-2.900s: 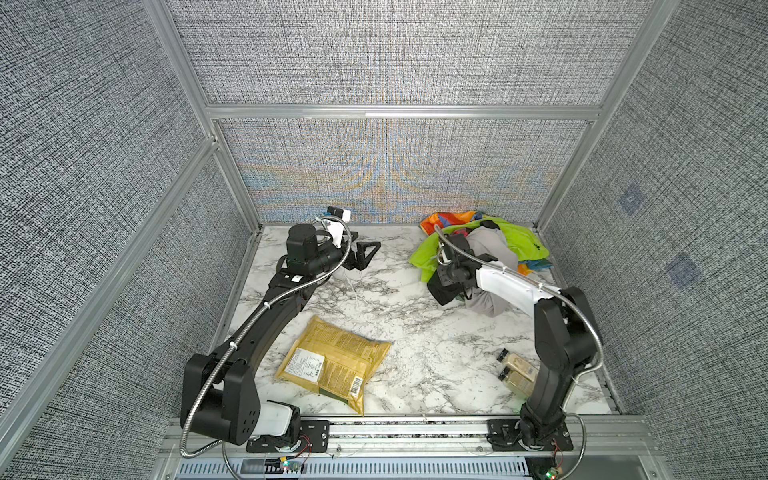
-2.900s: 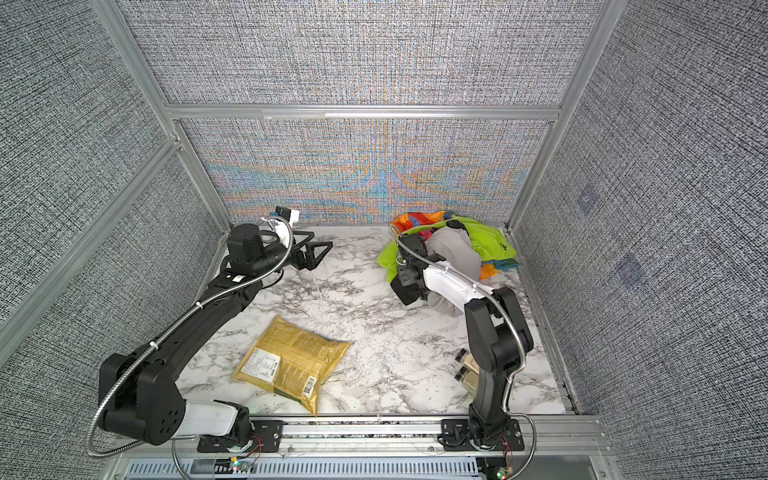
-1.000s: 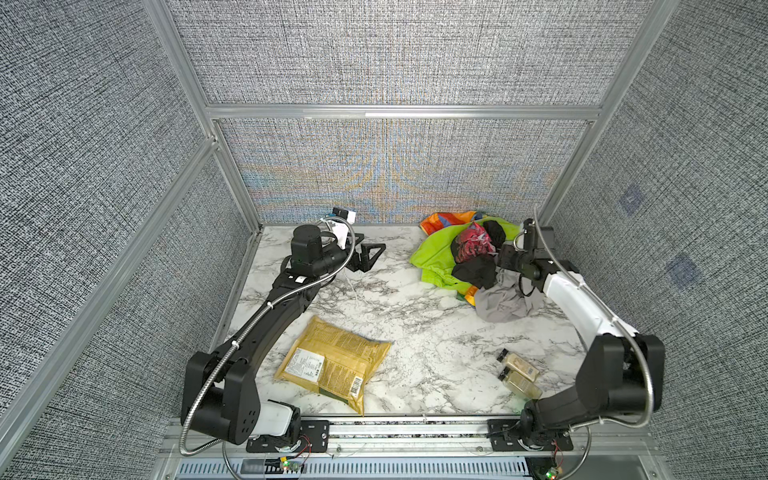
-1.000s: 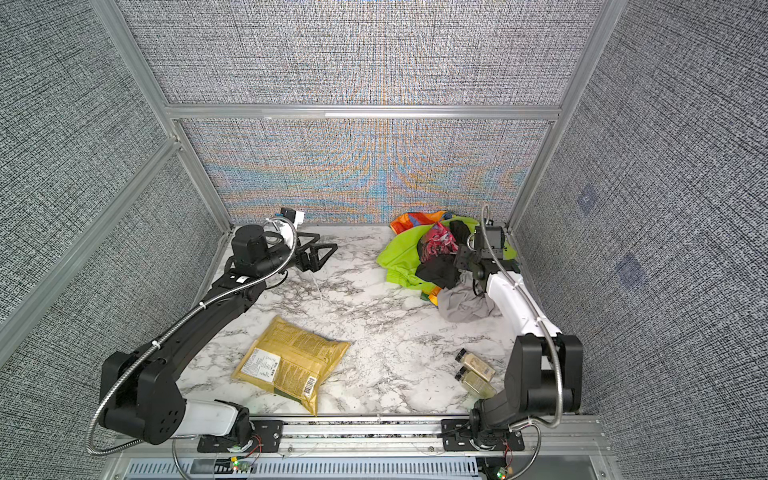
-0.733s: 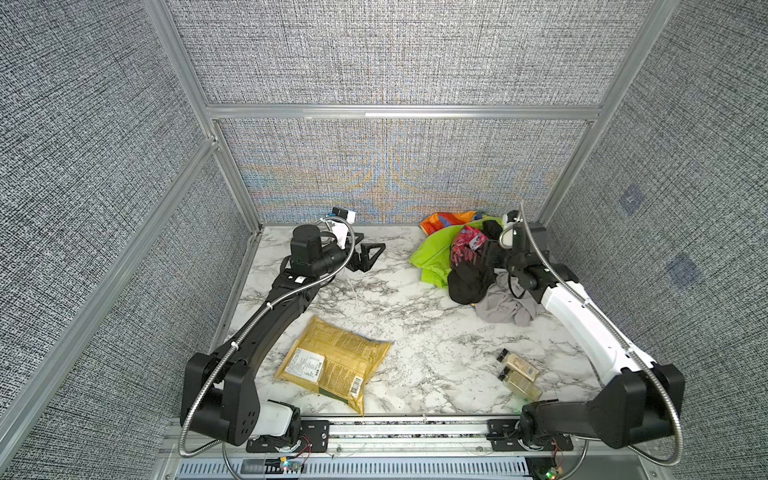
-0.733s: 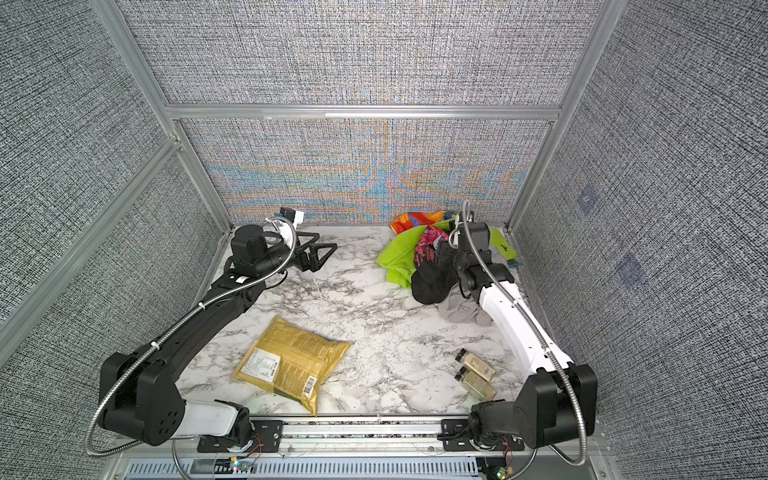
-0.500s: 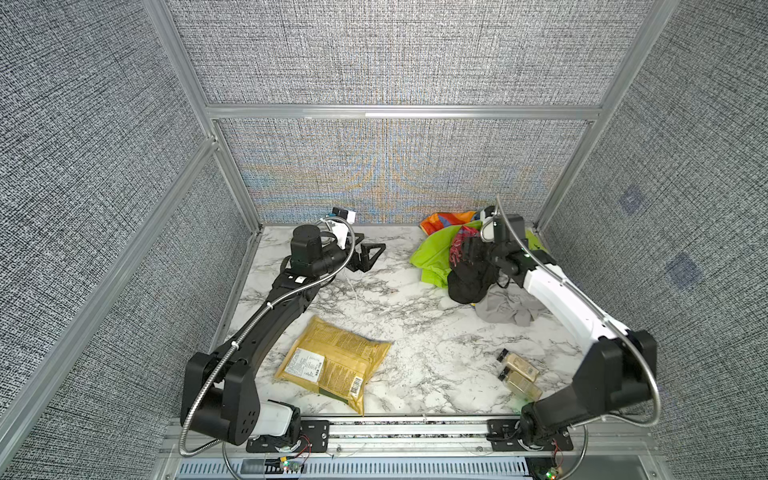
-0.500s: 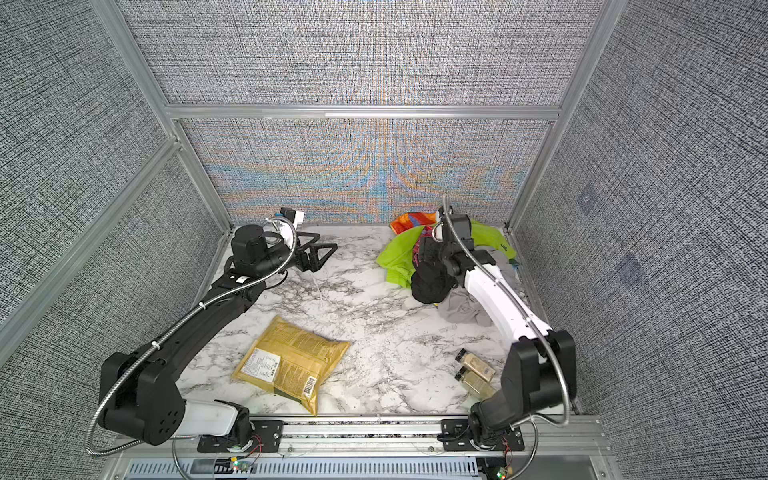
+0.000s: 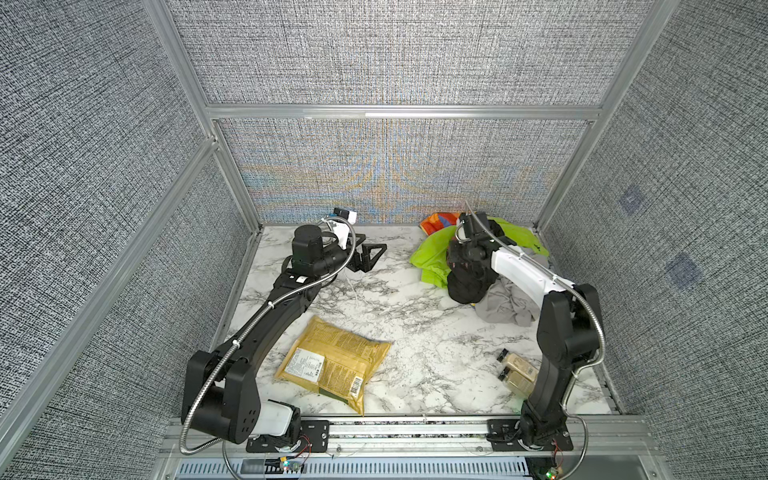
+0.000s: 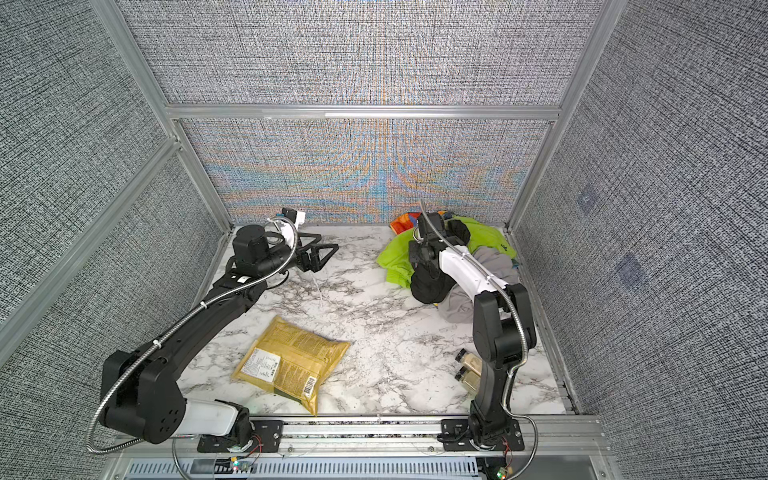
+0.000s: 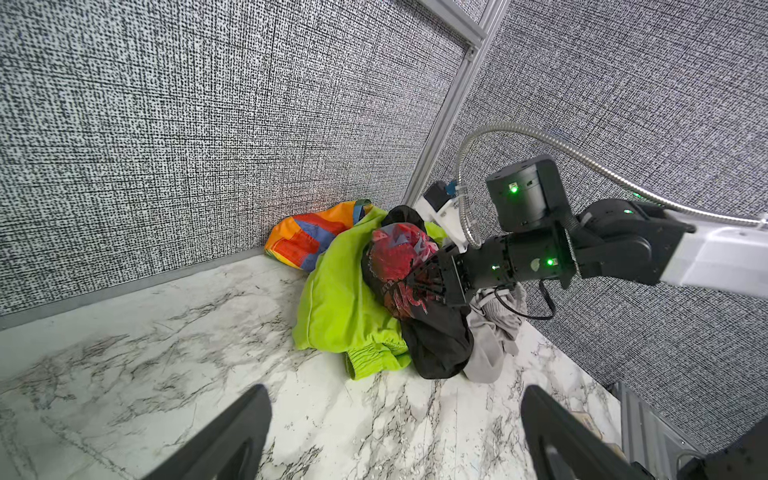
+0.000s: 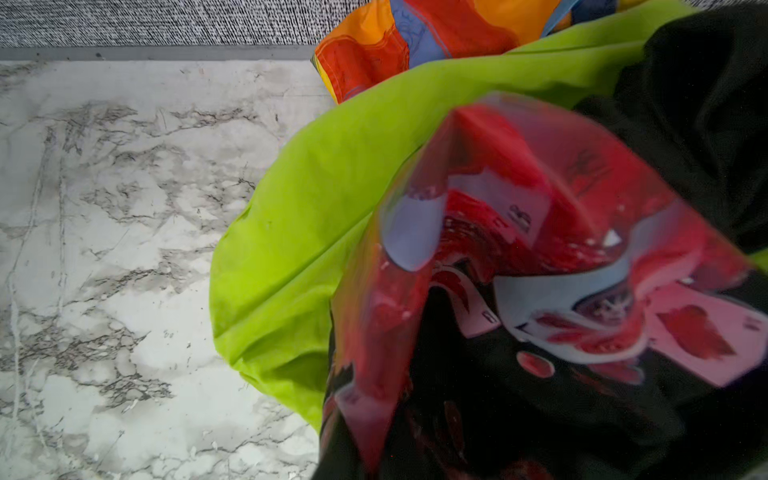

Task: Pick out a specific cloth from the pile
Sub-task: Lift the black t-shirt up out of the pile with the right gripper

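Observation:
The cloth (image 11: pixel 399 257), black with a red, pink and white print, lies bunched on the front of the pile in the back right corner. In both top views only its black part (image 9: pixel 465 282) (image 10: pixel 428 286) shows under the arm. My right gripper (image 11: pixel 424 282) is pressed into the cloth from the right and shut on it. The lower right of the right wrist view is filled by the cloth (image 12: pixel 540 249), which hides the fingers. My left gripper (image 9: pixel 370 257) (image 10: pixel 320 253) (image 11: pixel 395 436) stands open and empty above the back left of the table, facing the pile.
The pile holds a lime-green garment (image 9: pixel 430 257) (image 11: pixel 336 299), a light-grey one (image 9: pixel 505 303) and an orange patched one (image 9: pixel 436 219) against the back wall. A yellow packet (image 9: pixel 332 361) lies front left. Two small bottles (image 9: pixel 517 370) lie front right.
My right gripper has swung left from the pile's right side onto the cloth and shut on it. The cloth now shows mostly black from above. The left arm has not moved.

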`<state>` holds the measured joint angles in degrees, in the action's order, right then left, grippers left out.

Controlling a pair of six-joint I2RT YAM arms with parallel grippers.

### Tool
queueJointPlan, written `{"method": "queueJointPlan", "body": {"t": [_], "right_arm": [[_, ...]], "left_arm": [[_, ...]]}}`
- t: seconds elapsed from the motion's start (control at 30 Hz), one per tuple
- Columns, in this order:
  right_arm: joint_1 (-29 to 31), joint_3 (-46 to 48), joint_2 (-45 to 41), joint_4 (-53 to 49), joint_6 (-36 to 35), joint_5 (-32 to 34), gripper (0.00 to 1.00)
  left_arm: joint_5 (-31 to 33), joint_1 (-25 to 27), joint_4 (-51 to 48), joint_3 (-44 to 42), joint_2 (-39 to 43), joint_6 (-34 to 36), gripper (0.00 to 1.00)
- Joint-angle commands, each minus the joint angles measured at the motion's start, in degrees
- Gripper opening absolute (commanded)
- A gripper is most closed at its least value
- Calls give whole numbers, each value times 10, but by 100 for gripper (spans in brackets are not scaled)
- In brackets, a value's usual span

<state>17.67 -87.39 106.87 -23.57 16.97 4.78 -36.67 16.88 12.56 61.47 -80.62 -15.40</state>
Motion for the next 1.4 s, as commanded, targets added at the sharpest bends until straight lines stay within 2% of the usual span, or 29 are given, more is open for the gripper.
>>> {"method": "queueJointPlan", "body": {"t": [0.0,0.33,0.67,0.83,1.0,1.2,1.37], "right_arm": [[9,-3,-40,29,1,28,0],[42,-93,-119,67,-7,29,0],[70,-222,-99,96,13,6,0],[72,-271,-70,134,65,-59,0],[76,-310,-37,199,111,-147,0],[81,-351,5,292,179,-226,0],[107,-476,91,310,211,-292,0]], "left_arm": [[-6,0,14,4,3,4,97],[-3,-4,10,5,11,13,97],[-40,-62,51,-5,25,-25,98],[-55,-86,77,-13,31,-46,97],[-116,-119,168,-34,31,-117,98],[-138,-153,204,-42,47,-136,97],[-137,-204,228,-50,66,-156,98]]}}
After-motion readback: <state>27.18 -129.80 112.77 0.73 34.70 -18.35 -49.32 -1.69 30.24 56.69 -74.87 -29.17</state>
